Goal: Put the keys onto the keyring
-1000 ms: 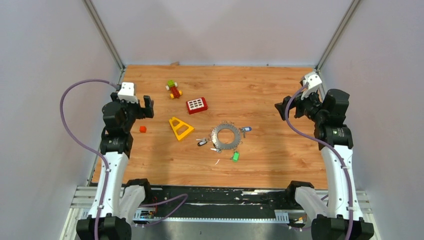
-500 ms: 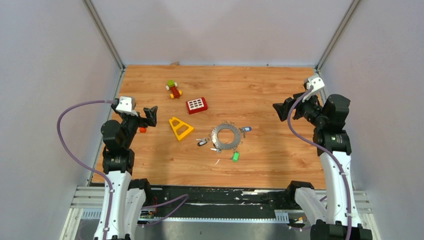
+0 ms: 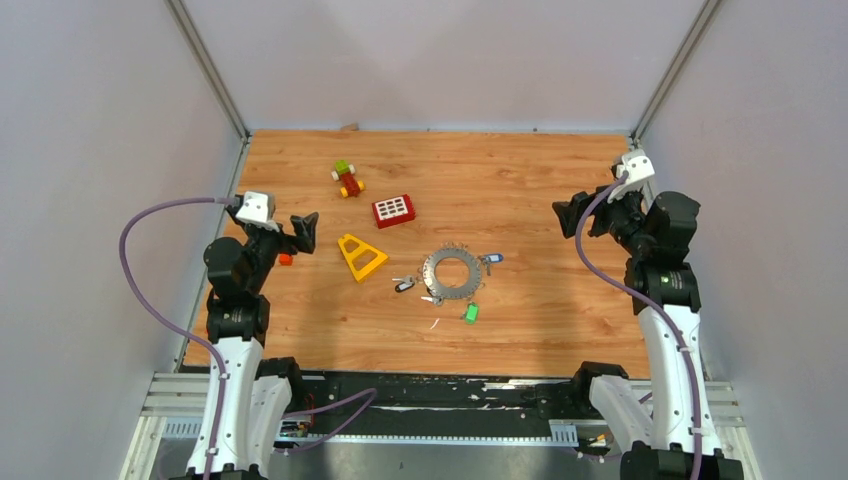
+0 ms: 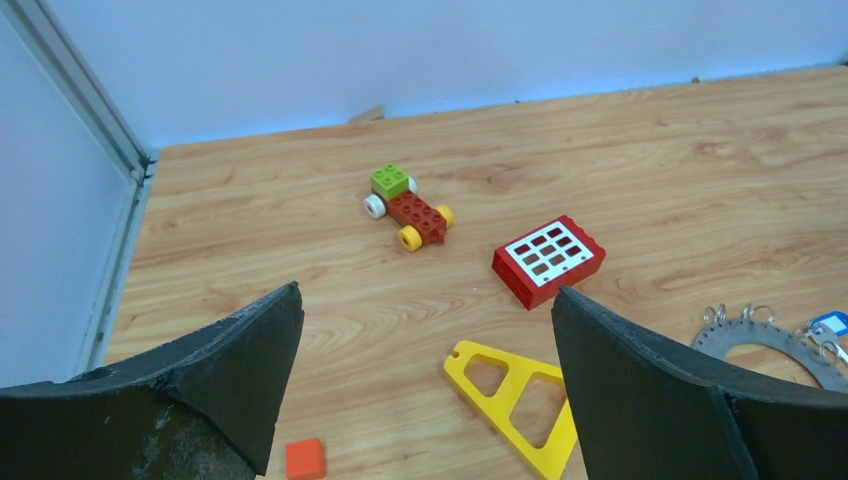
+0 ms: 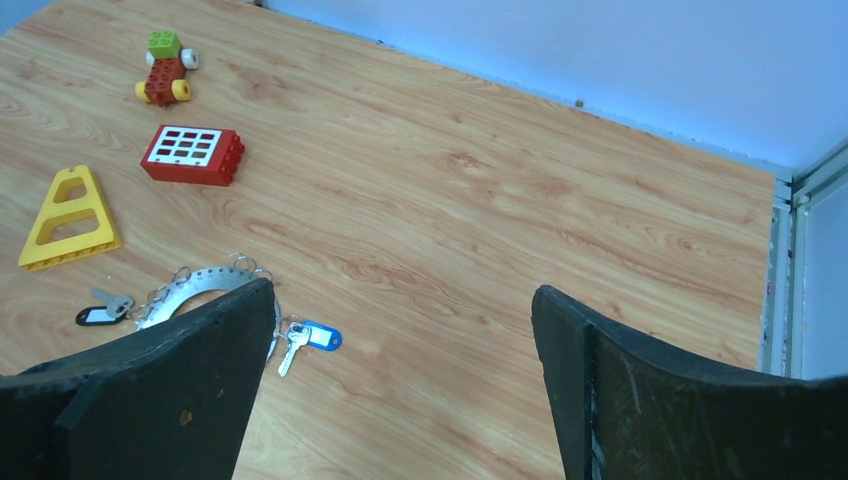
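The keyring (image 3: 450, 272), a flat grey notched ring, lies on the wooden table right of centre. Keys lie around it: a blue-tagged one (image 3: 493, 258) at its right, a black-tagged one (image 3: 404, 286) at its left, a green-tagged one (image 3: 470, 313) below. My left gripper (image 3: 303, 232) hovers open at the left side, well away from the ring. My right gripper (image 3: 566, 214) hovers open at the right side. The left wrist view catches the keyring's rim (image 4: 765, 335) past my open left gripper (image 4: 426, 290). The right wrist view shows my open right gripper (image 5: 402, 288), the keyring (image 5: 205, 280), and the blue key (image 5: 318, 336).
A yellow triangular block (image 3: 361, 256) lies left of the ring. A small orange block (image 3: 286, 259) sits under the left gripper. A red windowed brick (image 3: 393, 210) and a small toy car (image 3: 347, 180) lie farther back. Grey walls enclose the table on three sides.
The left wrist shifted a little and turned slightly, then held nearly still. The right gripper shifted only slightly. Keys and keyring have not moved.
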You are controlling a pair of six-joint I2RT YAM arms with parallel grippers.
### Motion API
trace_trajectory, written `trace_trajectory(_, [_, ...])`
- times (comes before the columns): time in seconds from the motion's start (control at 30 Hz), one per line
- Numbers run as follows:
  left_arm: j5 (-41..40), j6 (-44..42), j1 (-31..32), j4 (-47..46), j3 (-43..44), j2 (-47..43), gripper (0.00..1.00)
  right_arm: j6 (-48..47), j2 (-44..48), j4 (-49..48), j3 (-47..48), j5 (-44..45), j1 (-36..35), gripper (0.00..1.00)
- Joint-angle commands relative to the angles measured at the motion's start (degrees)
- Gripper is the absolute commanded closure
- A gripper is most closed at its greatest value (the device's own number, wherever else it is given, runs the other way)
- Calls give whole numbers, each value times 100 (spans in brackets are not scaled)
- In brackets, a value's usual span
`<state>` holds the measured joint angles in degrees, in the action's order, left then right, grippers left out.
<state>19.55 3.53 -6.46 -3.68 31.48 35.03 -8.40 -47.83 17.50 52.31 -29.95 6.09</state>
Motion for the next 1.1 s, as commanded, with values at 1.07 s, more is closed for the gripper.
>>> trace_trajectory(1.07, [456,-265,-26,79,141,214,0,-5,94,-141,33,20,-37,0])
